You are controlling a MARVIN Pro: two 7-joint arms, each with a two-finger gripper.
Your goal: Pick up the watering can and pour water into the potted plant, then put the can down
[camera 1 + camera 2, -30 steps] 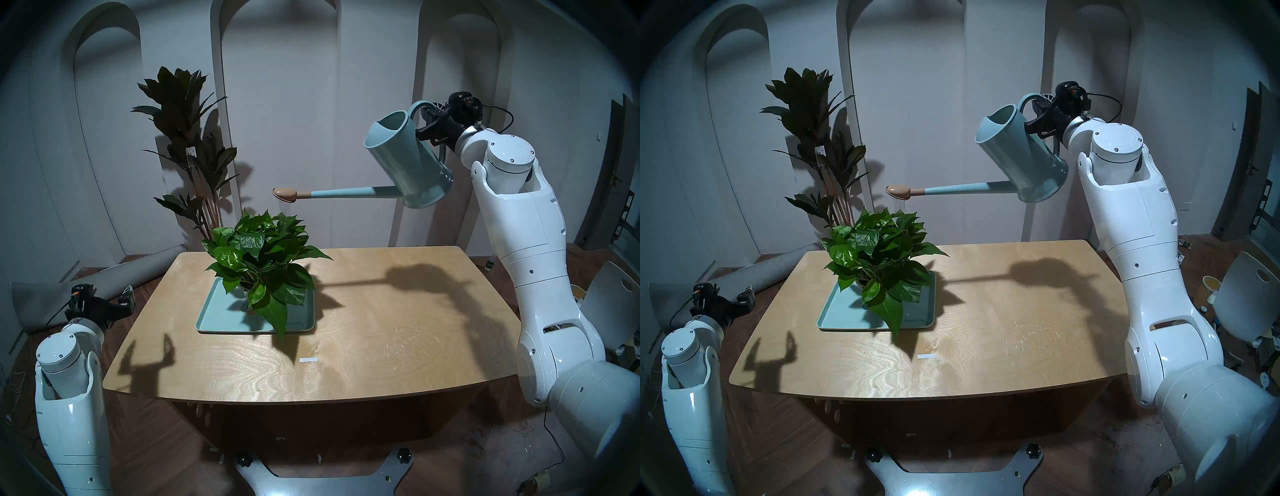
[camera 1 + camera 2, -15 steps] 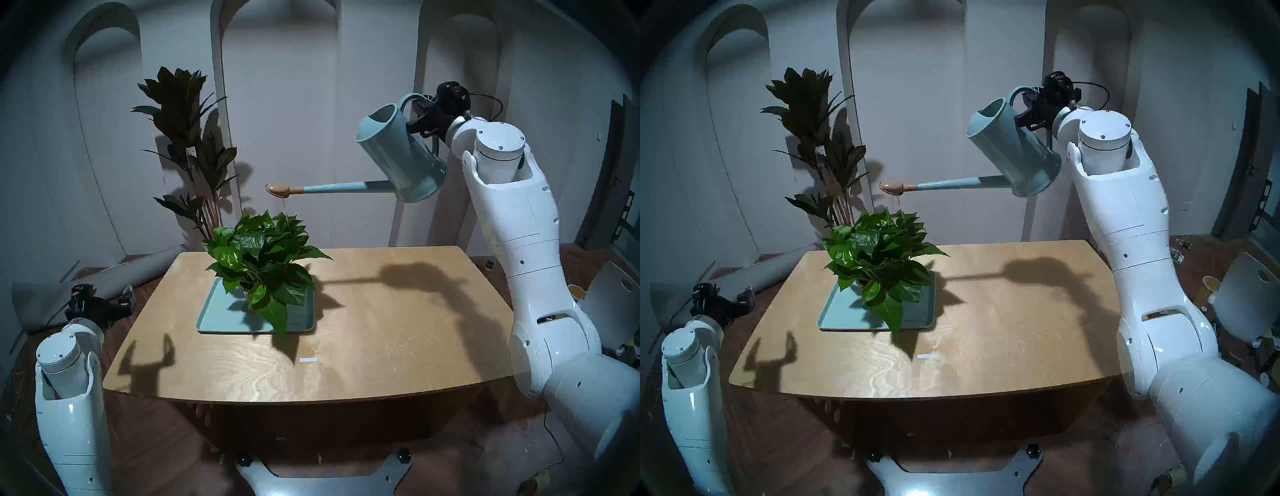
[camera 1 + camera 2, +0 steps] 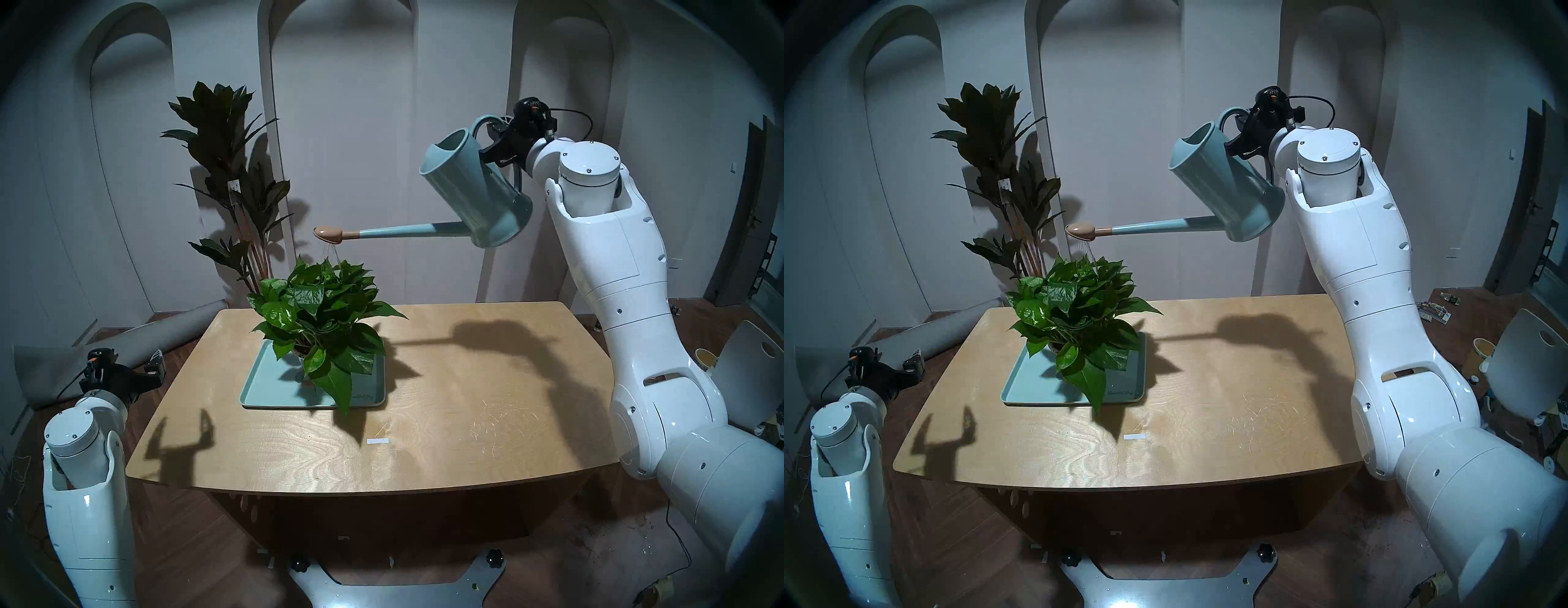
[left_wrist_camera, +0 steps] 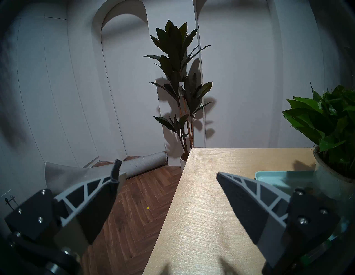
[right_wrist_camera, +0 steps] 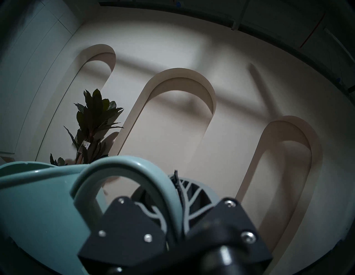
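Observation:
My right gripper (image 3: 494,142) is shut on the loop handle of the pale blue-green watering can (image 3: 479,193), held high and tilted to the left. Its long spout ends in a tan rose head (image 3: 329,232) just above the potted plant (image 3: 322,314), and thin streams of water fall onto the bright green leaves. The same shows in the other head view: can (image 3: 1229,191), plant (image 3: 1076,310). In the right wrist view the handle (image 5: 134,169) sits between my fingers. My left gripper (image 3: 155,367) is open and empty beside the table's left edge; it also shows in the left wrist view (image 4: 169,174).
The plant stands on a pale green tray (image 3: 263,390) on the wooden table (image 3: 466,416). A tall dark-leaved plant (image 3: 225,161) stands behind the table's far left corner. A grey rolled mat (image 3: 127,344) lies on the floor at left. A white tape strip (image 3: 376,441) lies on the table.
My right arm has carried the tilted can leftward, so the rose head has moved left over the plant. Water keeps falling. The left arm has not moved.

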